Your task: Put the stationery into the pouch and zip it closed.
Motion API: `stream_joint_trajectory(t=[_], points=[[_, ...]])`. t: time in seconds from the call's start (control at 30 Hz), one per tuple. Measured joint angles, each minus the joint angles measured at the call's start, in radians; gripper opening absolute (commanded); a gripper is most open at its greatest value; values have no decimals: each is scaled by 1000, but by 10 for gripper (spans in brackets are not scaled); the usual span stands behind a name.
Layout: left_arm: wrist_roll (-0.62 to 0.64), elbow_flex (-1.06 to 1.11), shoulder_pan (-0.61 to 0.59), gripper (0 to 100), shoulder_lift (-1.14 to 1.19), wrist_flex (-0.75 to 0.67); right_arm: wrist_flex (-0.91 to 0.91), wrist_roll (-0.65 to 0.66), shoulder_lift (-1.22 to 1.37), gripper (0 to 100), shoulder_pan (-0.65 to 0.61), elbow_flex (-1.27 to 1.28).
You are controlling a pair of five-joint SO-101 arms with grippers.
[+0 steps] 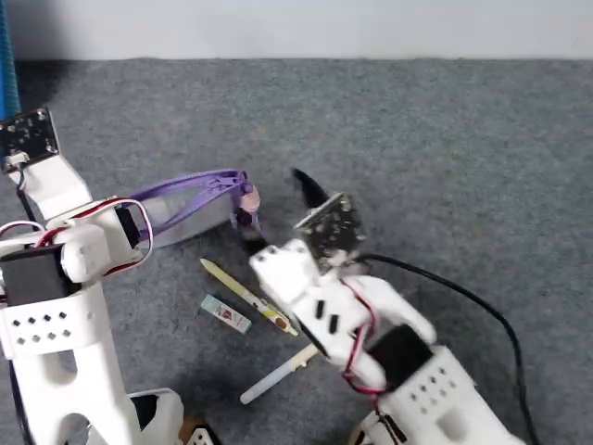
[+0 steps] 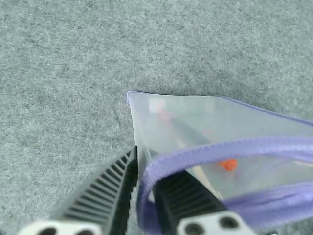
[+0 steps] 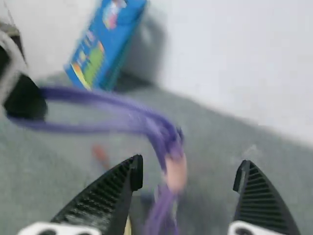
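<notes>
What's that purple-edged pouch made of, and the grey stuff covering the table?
Pouch: looks like soft clear plastic, slightly frosted and glossy, since shapes show through it. Its purple edge looks like woven fabric tape. Table cover: probably felt or short carpet, matte with a fuzzy grain.

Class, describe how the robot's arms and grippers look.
The left arm and right arm are white with black motors and red wires; a black cable trails from the right one. The left gripper and right gripper have black, ribbed, tapering fingers.
</notes>
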Motion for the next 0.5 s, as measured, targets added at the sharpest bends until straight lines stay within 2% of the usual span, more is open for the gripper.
stream_joint_trajectory(t=[0.13, 0.27, 0.37, 0.5], points=[[0, 0, 0, 11, 0, 0, 258, -74, -40, 291, 23, 0], [0, 0, 0, 11, 0, 0, 427, -104, -43, 191, 25, 23], [0, 0, 0, 11, 0, 0, 445, -106, -43, 122, 25, 84], [0, 0, 0, 11, 0, 0, 385, -61, -43, 155, -3, 222]])
